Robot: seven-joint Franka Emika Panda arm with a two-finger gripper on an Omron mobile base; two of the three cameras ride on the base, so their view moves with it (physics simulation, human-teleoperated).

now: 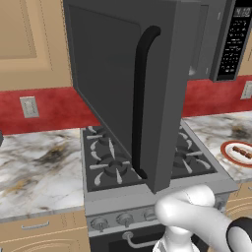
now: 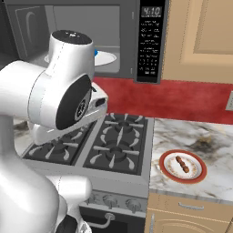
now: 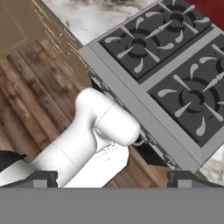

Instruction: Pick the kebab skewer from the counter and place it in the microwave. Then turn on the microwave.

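The kebab skewer [image 1: 242, 151] [image 2: 182, 164] lies on a red-rimmed white plate [image 1: 224, 150] [image 2: 161, 164] on the marble counter [image 1: 211, 125] [image 2: 200, 136], right of the stove. Above the stove hangs the dark grey microwave [image 2: 109, 59]. Its door [image 1: 118, 74] is swung wide open and its keypad [image 1: 235, 39] [image 2: 149, 45] is on the right. My gripper [image 3: 113, 178] is open with nothing between its fingertips [image 3: 43, 177]. It hangs high over the stove's front edge, looking down, far to the left of the skewer.
The grey gas stove [image 1: 113, 162] [image 2: 113, 145] [image 3: 175, 65] sits below the open door. The door sticks far out over the burners. More counter [image 1: 34, 162] runs left of the stove. Tan cabinets [image 2: 200, 36] flank the microwave. Wooden floor [image 3: 35, 87] lies below.
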